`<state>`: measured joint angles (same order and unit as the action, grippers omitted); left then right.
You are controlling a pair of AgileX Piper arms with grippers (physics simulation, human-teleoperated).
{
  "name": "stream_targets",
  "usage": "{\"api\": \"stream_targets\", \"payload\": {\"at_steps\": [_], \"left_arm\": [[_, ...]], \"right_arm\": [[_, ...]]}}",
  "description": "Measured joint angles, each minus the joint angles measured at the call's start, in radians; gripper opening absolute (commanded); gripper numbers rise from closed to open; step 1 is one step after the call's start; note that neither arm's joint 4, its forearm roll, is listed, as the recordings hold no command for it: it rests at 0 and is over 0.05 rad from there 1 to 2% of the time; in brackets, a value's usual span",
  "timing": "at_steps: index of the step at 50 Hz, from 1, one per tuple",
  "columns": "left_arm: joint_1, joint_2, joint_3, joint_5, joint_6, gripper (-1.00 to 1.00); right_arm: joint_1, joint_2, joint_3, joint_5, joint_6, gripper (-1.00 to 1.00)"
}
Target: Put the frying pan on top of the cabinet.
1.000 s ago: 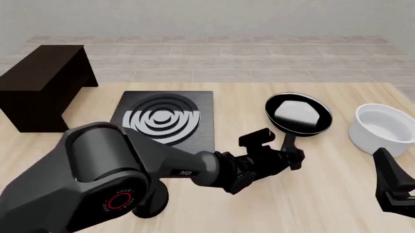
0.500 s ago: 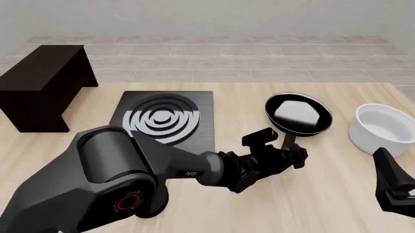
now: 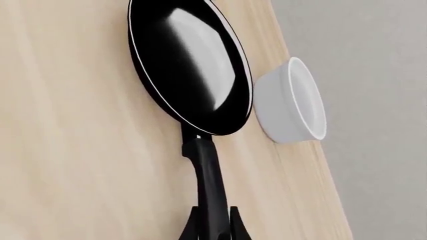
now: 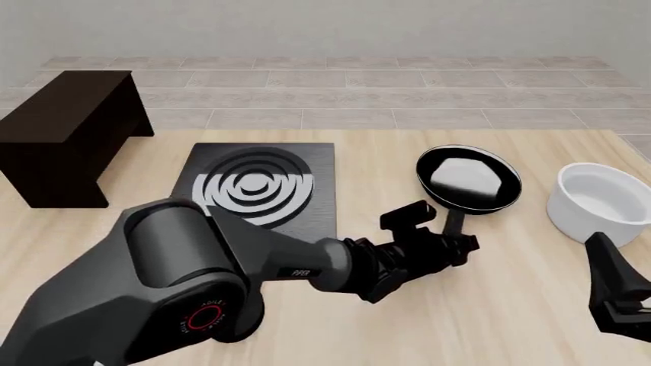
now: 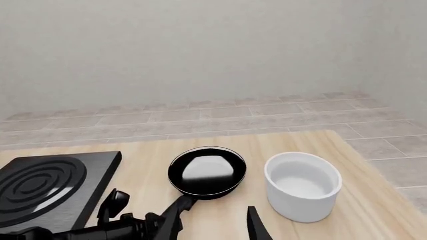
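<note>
left pincer [image 4: 455, 245] is clamping the glossy black frying pan's [image 4: 469, 181] long handle; right pincer [image 4: 615, 293] state, can't tell

Dark grey glossy left arm [image 4: 203, 259], red ring marking, black tool [image 4: 455, 242]

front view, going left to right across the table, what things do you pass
cabinet → stove plate → left tool at the pan handle → frying pan → white bowl
</note>
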<state>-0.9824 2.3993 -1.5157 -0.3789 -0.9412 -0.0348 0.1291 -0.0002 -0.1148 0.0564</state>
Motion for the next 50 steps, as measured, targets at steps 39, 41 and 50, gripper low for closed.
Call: {"api": "stream_targets", "payload": {"at_steps": [39, 41, 50], "left_arm": [[0.042, -0.085, 0.149, -0.072, 0.001, -1.0], [0.045, -0.098, 0.159, -0.075, 0.005, -1.0], [0.054, -0.155, 0.197, -0.08, 0.024, -1.0]], "right_arm": [[0.007, -0.005, 0.0, 0.006, -0.015, 1.0], [0.008, -0.005, 0.0, 0.006, -0.016, 1.0], [0.009, -0.006, 0.0, 0.007, -0.018, 1.0]]}}
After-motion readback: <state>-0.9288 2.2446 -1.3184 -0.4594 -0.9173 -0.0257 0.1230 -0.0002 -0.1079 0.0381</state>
